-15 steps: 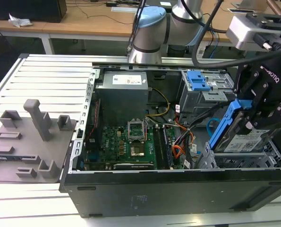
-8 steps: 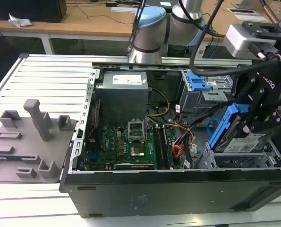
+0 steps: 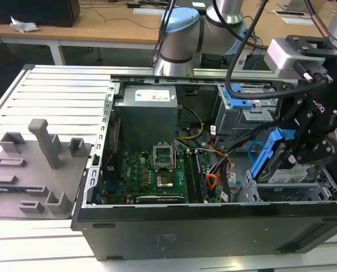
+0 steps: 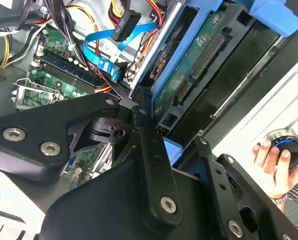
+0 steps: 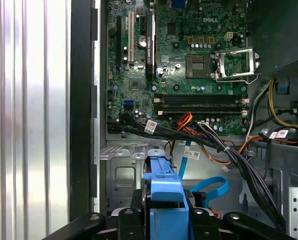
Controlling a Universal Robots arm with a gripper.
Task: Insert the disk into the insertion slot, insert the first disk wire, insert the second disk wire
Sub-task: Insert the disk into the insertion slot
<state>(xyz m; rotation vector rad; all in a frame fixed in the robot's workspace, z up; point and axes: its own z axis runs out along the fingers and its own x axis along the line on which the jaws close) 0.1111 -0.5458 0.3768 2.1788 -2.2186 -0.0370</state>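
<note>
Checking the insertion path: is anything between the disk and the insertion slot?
Nothing visible. The disk hangs tilted at the insertion slot's open top; the second disk wire loops close beside it.

Wooden desk behind — ribbed aluminium worktable in front, grey fixture plate on it.

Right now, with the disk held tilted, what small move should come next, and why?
Probably level the disk first: the gripper holds it tilted, its lower end at the insertion slot, so pushing straight down might jam it.
</note>
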